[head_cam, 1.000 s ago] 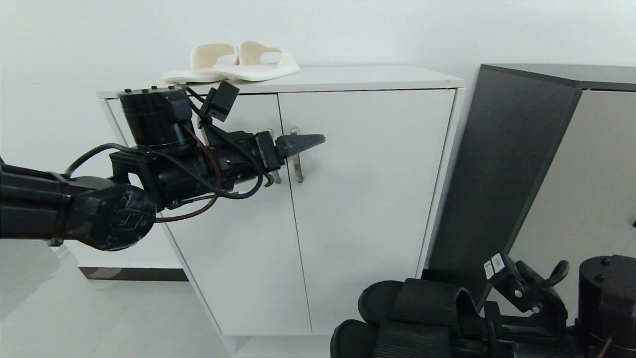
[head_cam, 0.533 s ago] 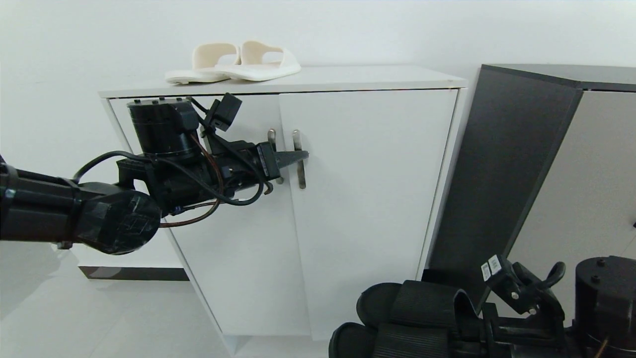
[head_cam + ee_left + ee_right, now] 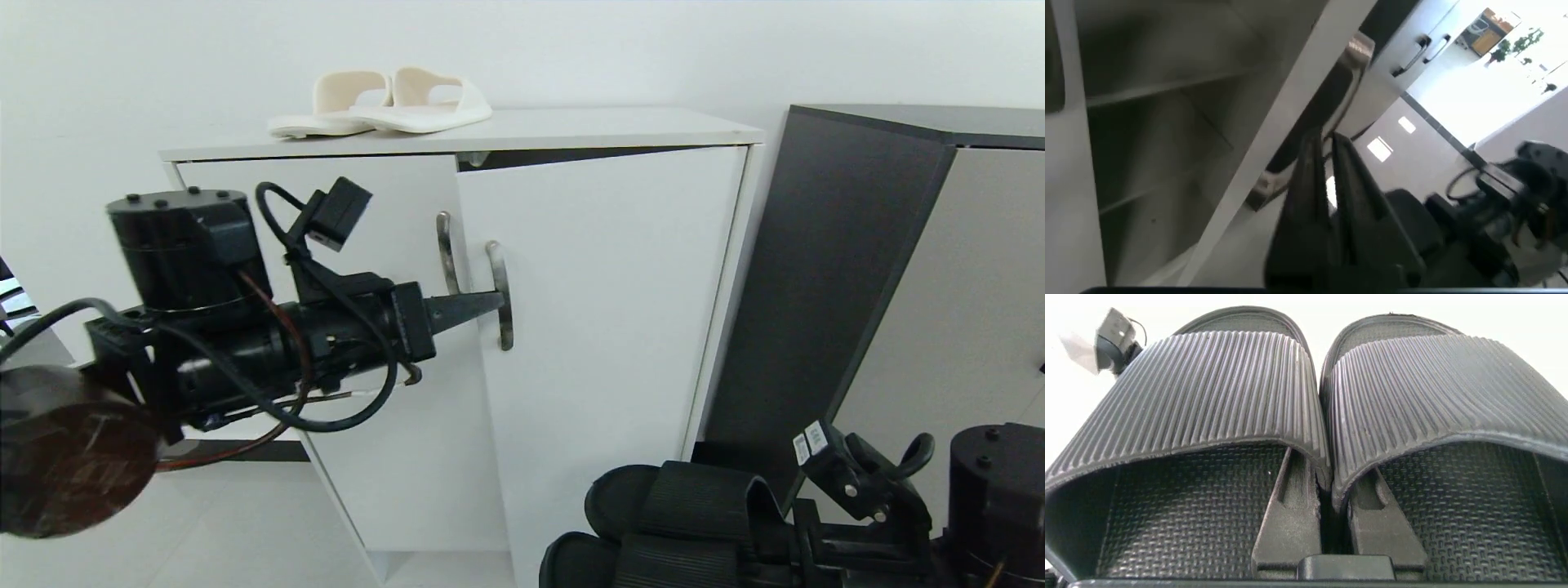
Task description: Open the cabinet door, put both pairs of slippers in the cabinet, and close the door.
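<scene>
The left claw [image 3: 478, 304] is pinched on the right door's handle [image 3: 499, 265], and the door [image 3: 604, 327] is barely ajar. The thin bar could slip free if the pull angles badly. At lower right, the right claw [image 3: 1327, 486] clamps the black slippers [image 3: 678, 514]. The cream slippers [image 3: 384, 102] lie on the cabinet [image 3: 588, 122], upper centre.

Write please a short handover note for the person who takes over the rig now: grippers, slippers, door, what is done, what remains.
The left gripper is shut on the right door handle.
The right gripper is shut on the black slippers, pinching their inner walls together, low before the right door.
The white slippers lie side by side on the cabinet top, toward its left end.
Done: the right door is ajar, with a dark gap at its top edge.
Left: open the door fully, put both pairs inside, close it.
</scene>
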